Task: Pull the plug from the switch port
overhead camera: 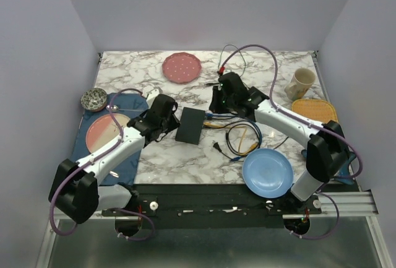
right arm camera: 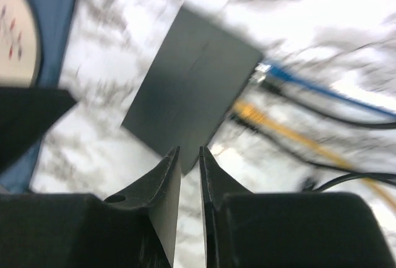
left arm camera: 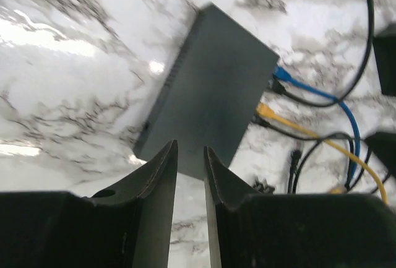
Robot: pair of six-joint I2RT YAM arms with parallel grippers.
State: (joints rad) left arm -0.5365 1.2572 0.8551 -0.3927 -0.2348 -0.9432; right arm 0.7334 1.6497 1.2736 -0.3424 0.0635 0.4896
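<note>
Two arms are being held over the marble table [overhead camera: 185, 163], one on either side of the switch [overhead camera: 190, 125], which is lying flat near the middle of the table with its socket edge turned toward the right arm. Along that edge a blue plug [left arm camera: 281, 75] and a yellow plug [left arm camera: 265, 111] are sitting in their ports, with black leads running in beside them. No plug is showing as pulled free, so the step in hand is being judged as the approach, with the pull itself not yet begun. The left fingers [left arm camera: 158, 187] are being held slightly apart with nothing between them, poised at one end of the switch; they are not touching it. The right fingers [right arm camera: 162, 187] are likewise being held a little apart and empty, over a corner of the switch, with the plugs lying off to one side in a blurred view. Which plug is meant cannot be told. The next move is being judged to call for the switch being steadied by the left fingers while the right fingers are being brought around one plug's body, closed on it and drawn straight out, away from the socket edge.
</note>
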